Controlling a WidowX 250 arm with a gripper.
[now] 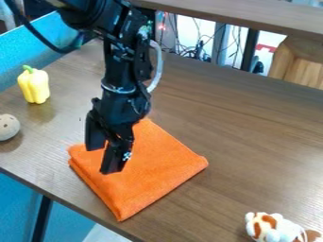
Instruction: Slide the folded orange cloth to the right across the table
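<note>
Around the tool over orange cloth: pepper, ball, spotted toy.

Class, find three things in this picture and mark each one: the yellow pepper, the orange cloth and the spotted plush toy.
Yellow pepper (pixel 35 86): camera view, middle of its body.
Orange cloth (pixel 154 163): camera view, its upper surface.
Spotted plush toy (pixel 271 229): camera view, its white and brown front part.
</note>
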